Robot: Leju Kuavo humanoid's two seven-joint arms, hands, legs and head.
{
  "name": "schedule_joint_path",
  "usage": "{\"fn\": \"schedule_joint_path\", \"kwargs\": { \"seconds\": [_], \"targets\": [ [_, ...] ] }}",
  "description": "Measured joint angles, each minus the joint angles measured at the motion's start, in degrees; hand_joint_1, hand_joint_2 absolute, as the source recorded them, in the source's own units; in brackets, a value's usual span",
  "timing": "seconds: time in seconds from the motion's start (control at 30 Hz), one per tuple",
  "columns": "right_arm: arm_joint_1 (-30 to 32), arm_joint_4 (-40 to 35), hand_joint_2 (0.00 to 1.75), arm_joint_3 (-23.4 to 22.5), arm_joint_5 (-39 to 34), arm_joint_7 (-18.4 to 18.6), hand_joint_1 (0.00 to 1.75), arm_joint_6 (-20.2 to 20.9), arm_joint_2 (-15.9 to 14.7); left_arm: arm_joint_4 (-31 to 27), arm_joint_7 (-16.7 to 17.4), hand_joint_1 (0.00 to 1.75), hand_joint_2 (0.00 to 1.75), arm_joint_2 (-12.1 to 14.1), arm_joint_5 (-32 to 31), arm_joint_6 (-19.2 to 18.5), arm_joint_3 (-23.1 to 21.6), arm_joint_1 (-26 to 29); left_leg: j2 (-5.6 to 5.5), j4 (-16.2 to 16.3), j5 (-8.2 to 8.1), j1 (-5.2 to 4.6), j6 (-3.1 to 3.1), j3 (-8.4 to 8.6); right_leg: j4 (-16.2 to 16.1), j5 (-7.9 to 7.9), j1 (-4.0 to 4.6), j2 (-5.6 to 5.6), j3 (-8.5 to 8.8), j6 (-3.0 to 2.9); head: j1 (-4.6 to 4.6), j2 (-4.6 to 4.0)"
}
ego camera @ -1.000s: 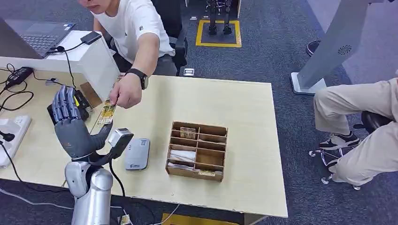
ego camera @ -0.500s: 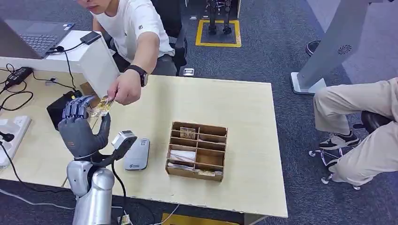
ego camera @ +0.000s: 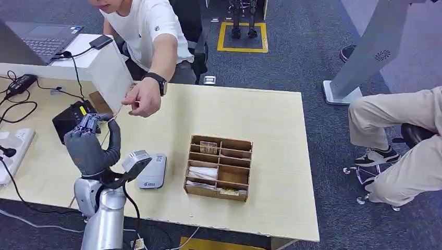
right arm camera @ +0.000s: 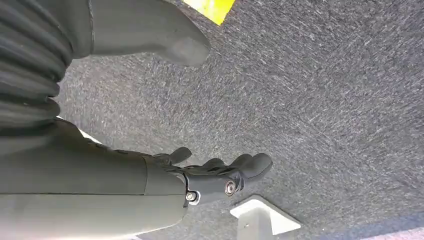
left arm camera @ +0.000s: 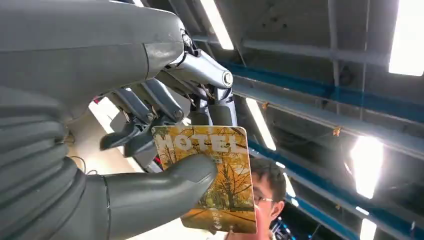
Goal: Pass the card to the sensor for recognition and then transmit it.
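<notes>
I am pinching the card in my left hand, thumb pressing on its printed face and my fingers backing it from behind, raised above the near-left part of the table. In the head view the card is barely showing, edge-on at my fingertips. My right hand is hanging over the carpet, fingers open and nearly straight with nothing in them.

The card is looking thin, flat and stiff, glossy too, so I am judging it light but slippery (1 careless squeeze could let it pivot or slide out). My thumb is sitting low on 1 side, leaving most of the face free; that seems the right place to be holding, since the free part is what must go flat toward the sensor.

The grey reader is lying on the table just beside my wrist, on the side toward the wooden box with its compartments. The person's hand is hovering just above and beyond my fingers, close to the card, and it is standing nearest my path. A black box is sitting behind my hand, and cables and a power strip are lying off to the left.
</notes>
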Motion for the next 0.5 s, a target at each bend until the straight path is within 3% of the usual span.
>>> {"fn": "schedule_joint_path", "kwargs": {
  "seconds": [0.37,0.5],
  "targets": [
    [0.01,0.2,1.75,0.0,-0.2,-0.79,0.0,0.0,0.0,-1.24,-0.46,1.75,1.75,0.0,0.17,0.0,0.0,0.02,0.0,0.0,0.0,0.0,0.0,-0.01,0.0,0.0,0.0,0.0,0.0,0.0,0.0,0.0],
    [0.02,0.42,1.75,0.0,-0.63,-0.96,0.0,0.0,0.0,-1.33,1.05,1.75,1.75,0.0,-4.05,0.0,0.0,0.09,-0.01,0.0,0.0,0.0,0.0,-0.02,0.0,0.0,0.0,-0.01,0.01,0.0,0.02,-0.02]
  ]
}}
